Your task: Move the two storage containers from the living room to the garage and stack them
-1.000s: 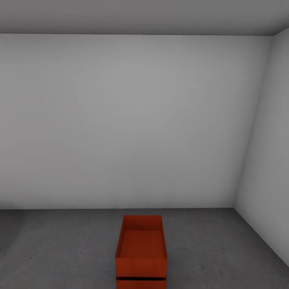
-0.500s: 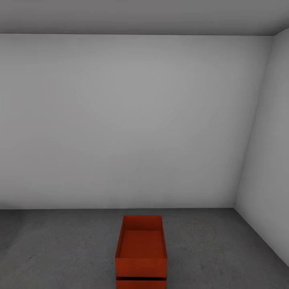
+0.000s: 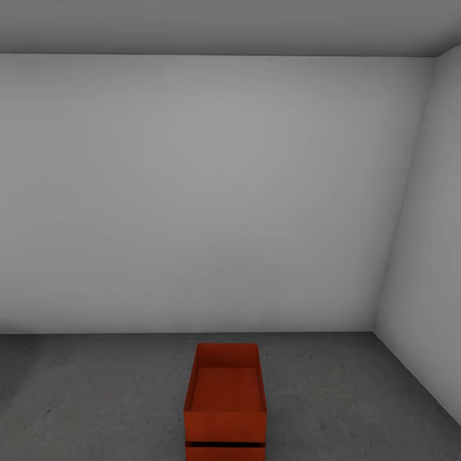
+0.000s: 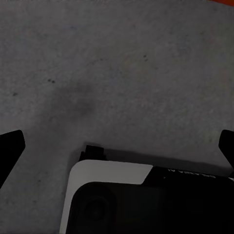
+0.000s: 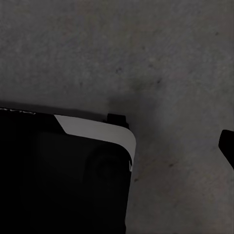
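Two red-orange bins stacked in the garage, low in the head view and about at the centre from side to side: top bin [image 3: 225, 392] open-topped and bare inside, seated on the lower bin [image 3: 225, 451], a thin dark gap between the two. Lower bin cut off by the frame edge, presumably on the floor [image 3: 96, 397], though its base is out of sight. Stack aligned, long sides running away from the camera toward the back wall [image 3: 192, 192]. Side wall [image 3: 422, 256] meeting it at the right, stack well apart from both. Dark grey, mottled concrete all around the bins.

Left claw [image 4: 117, 151] released, pointing down at bare concrete: dark fingertips [image 4: 10, 146] far apart at opposite edges of the left wrist view, nothing between them. A sliver of orange at that view's upper corner, too small to tell which bin. White and black robot base [image 4: 112, 195] under the claw.

Right claw: one fingertip [image 5: 227, 144] at the edge of the right wrist view, the other unseen, so cannot tell whether released or clenched; nothing visibly held. Same concrete below, same base [image 5: 92, 134] beside it
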Robot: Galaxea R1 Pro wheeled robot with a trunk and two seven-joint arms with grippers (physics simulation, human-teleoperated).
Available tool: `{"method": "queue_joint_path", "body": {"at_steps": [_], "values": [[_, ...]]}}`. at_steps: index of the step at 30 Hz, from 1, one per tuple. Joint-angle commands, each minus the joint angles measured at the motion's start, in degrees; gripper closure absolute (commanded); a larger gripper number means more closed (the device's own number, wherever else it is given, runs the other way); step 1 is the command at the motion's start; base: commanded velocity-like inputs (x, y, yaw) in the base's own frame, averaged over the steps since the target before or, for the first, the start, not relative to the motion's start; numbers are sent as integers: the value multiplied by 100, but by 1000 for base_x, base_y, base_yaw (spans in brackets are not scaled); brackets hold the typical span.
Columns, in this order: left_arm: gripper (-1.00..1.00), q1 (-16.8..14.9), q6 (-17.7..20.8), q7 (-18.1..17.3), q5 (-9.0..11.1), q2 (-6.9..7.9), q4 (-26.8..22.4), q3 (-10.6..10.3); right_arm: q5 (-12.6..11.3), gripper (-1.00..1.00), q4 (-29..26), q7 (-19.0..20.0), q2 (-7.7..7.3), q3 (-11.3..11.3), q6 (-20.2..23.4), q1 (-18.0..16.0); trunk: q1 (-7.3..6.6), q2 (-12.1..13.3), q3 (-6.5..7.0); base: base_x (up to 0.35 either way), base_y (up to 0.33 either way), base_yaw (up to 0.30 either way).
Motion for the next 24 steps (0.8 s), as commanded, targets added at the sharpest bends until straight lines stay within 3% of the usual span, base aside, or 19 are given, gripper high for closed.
{"method": "queue_joint_path", "body": {"at_steps": [1, 24], "values": [[-100, -5, -19, -22, 56, 1, 6, -49, -46, -100, 16, -8, 4, 54, -23, -9, 1, -7, -9, 0, 0, 0], [-100, -5, -28, -22, 72, 19, 3, -31, -26, -100, 14, -8, 43, 52, -23, -9, 1, -7, -9, 0, 0, 0]]}}
